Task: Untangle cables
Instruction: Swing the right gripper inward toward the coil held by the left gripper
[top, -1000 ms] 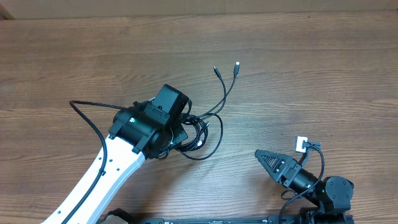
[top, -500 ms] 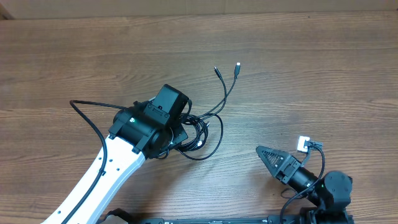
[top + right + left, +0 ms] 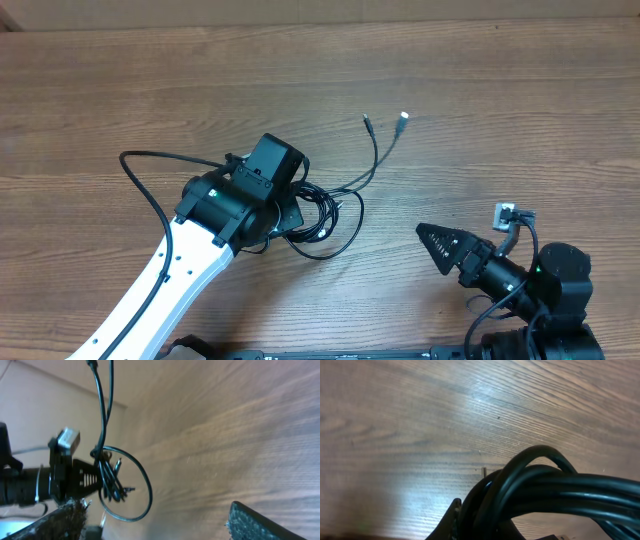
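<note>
Left gripper clamps cables; wood-grain table w/ glare.

A brown wood-grain table has a tangled bundle of thin black cables held up above it, their two plug ends stretched toward its far edge.

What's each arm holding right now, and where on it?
Left gripper jaws are shut on the cables, at the knotted coil in the middle, not the plug ends. Right gripper is open, clear of them, holding nothing.
</note>
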`<state>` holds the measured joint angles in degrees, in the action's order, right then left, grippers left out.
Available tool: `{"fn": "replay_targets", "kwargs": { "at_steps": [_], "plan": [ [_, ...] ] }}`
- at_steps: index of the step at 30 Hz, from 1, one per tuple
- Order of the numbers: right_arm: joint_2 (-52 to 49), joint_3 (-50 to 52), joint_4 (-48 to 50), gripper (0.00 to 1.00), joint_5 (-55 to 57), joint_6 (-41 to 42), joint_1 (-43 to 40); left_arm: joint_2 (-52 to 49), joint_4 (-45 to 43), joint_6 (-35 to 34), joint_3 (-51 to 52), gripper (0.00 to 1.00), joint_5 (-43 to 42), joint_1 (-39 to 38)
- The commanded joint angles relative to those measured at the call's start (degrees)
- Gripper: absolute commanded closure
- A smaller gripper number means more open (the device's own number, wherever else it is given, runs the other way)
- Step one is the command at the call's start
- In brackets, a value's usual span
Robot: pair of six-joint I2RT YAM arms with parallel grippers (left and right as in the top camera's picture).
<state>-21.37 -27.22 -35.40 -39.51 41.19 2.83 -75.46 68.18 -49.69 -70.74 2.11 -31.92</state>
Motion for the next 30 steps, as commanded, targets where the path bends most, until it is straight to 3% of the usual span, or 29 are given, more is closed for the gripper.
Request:
{"fn": "replay_targets", "kwargs": {
  "at_steps": [1,5,8,12,17,20,25,30],
  "plan": [
    [-1.9,-1.4,0.5,0.12,-1.6,-1.6,3.3,-0.2,-1.2,13.8,0.3,0.96,-0.3,-0.4],
    [-3.8,-1.4,4.1,0.17,-1.5,-0.6,7.9,-0.2,-2.1,21.4,0.3,0.96,-0.2,-0.4],
    [-5.8,-1.4,9.0,0.19,-1.5,2.4,12.0,-0.2,-2.9,21.2,0.3,0.96,-0.3,-0.4],
    [-9.3,-1.4,13.2,0.2,0.2,3.5,18.6,-0.2,-3.7,16.2,0.3,0.96,-0.3,-0.4],
    [-14.8,-1.4,13.2,0.27,15.1,3.9,27.6,-0.2,-4.2,8.6,0.3,0.96,-3.7,-0.4],
    [-18.0,-1.4,14.9,0.27,23.4,9.6,32.3,-0.2,-4.2,6.2,0.3,0.96,-6.7,-0.4],
    [-24.6,-1.4,21.9,0.27,28.0,13.4,37.8,-0.2,-4.6,0.9,0.3,0.96,-8.2,-0.4],
    [-32.8,-1.4,19.8,0.44,32.9,16.5,39.9,-0.2,-5.6,0.6,0.2,0.96,-8.0,-0.2]
  ]
}}
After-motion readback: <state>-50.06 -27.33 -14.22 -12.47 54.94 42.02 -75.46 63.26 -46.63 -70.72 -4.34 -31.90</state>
